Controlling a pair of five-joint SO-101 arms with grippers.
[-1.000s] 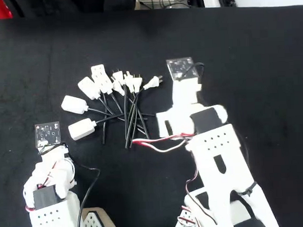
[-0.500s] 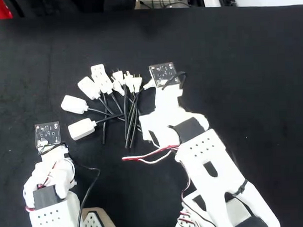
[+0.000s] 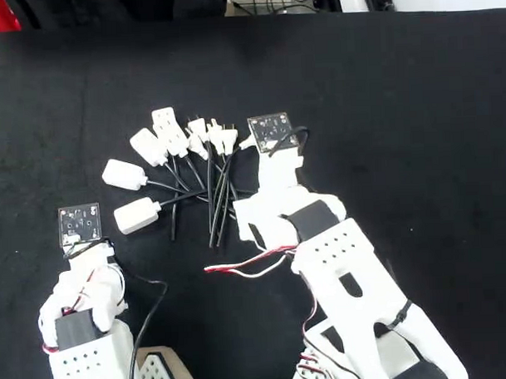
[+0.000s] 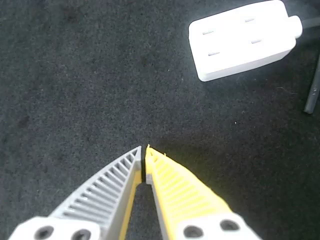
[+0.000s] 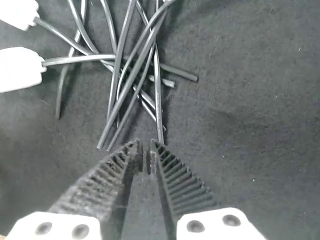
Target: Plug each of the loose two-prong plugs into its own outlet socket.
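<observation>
Now right hand [image 5: 145,146] swung toward black cables [image 5: 131,75], left hand [image 4: 144,148] unmoved

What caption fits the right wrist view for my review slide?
Right gripper, barely open and empty, above the ends of tangled black cords on the black table.

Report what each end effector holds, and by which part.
Nothing is held. The left end effector is shut and empty; the right end effector, barely open, is empty above the cables.
</observation>
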